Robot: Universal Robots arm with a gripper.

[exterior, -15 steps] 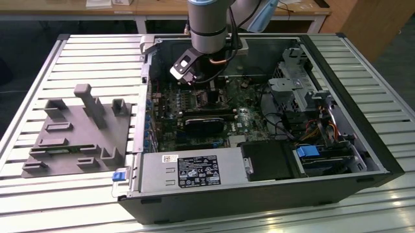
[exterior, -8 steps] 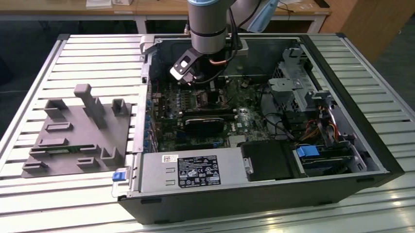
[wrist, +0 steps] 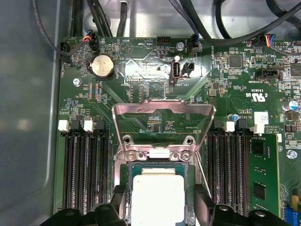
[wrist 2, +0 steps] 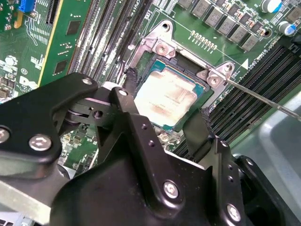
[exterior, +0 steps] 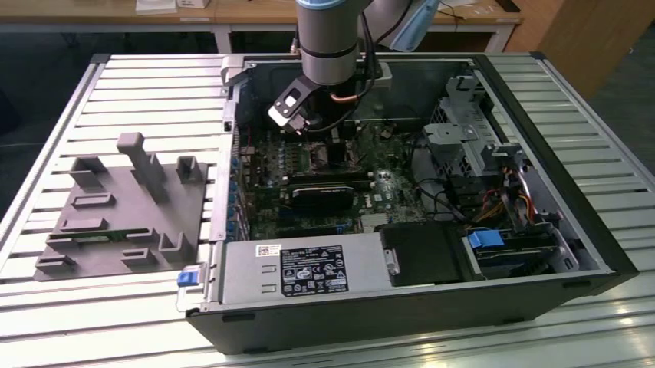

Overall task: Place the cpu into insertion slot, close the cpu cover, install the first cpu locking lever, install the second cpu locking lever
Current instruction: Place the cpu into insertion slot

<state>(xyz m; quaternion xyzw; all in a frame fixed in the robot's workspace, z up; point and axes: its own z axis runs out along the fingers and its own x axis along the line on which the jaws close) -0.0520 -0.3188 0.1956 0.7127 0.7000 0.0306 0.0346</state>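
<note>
First wrist view — cpu (wrist: 157, 200) sits in insertion slot (wrist: 127, 183), cpu cover (wrist: 162, 107) raised — 2 fingers (wrist: 203, 202) apart.

You had a slatted metal tabletop (exterior: 123, 100), pale grey. Light glared off the slats along its near edge. Beyond the far edge stood a wooden desk (exterior: 245, 14) on white legs, dark underneath. A wooden panel (exterior: 599, 38) rose past the far corner at the exterior view's right.
</note>
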